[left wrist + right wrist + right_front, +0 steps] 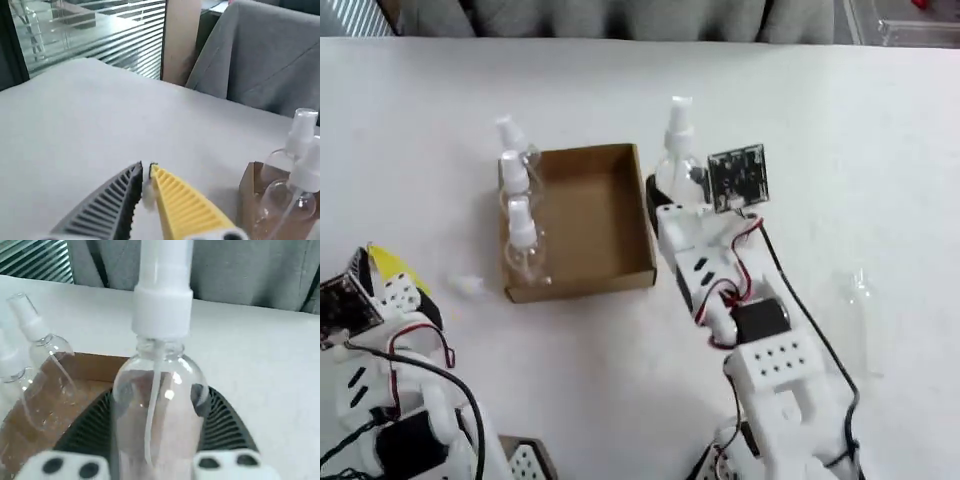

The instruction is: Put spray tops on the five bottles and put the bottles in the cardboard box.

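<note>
The right end effector [160, 402] was clamped on a clear plastic bottle with a white spray top [159, 365], upright just beside the brown cardboard box [600, 210], where three capped bottles [515, 178] stood. Boxing it apparently called for lifting over the wall, then lowering. The left end effector [146, 172] sat almost closed, apparently empty.
</note>
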Controlling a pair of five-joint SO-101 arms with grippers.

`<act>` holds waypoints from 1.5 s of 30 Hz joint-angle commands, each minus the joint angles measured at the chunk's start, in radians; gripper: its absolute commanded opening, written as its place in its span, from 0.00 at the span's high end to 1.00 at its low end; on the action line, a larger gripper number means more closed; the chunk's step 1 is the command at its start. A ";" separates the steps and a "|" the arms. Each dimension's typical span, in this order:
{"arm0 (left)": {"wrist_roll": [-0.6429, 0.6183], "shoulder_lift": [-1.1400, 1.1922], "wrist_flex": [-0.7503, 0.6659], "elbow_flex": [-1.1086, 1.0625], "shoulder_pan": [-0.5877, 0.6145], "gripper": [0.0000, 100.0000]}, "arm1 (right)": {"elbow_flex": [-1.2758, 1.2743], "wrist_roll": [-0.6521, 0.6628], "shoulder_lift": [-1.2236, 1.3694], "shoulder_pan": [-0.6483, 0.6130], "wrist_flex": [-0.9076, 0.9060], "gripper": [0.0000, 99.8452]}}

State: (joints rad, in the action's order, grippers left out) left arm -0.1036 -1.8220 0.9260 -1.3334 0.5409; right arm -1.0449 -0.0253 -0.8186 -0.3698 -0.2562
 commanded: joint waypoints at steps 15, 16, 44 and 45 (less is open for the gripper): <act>-0.008 -0.007 -0.092 -0.316 0.008 0.96 | 0.241 -0.072 0.599 0.010 0.484 0.99; -0.008 -0.007 -0.100 -0.327 0.008 0.96 | 0.261 -0.072 0.619 0.008 0.483 0.99; -0.198 -0.002 0.012 0.143 -0.558 0.96 | 0.175 -0.066 -0.404 -0.196 -0.022 0.99; -0.198 -0.002 0.021 0.176 -0.622 0.96 | 0.203 -0.066 -0.423 -0.211 -0.030 0.99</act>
State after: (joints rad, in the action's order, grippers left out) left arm -0.2862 -1.8174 0.8984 -1.3241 0.1741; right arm -0.9237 -0.0928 -1.1515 -0.5340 -0.2716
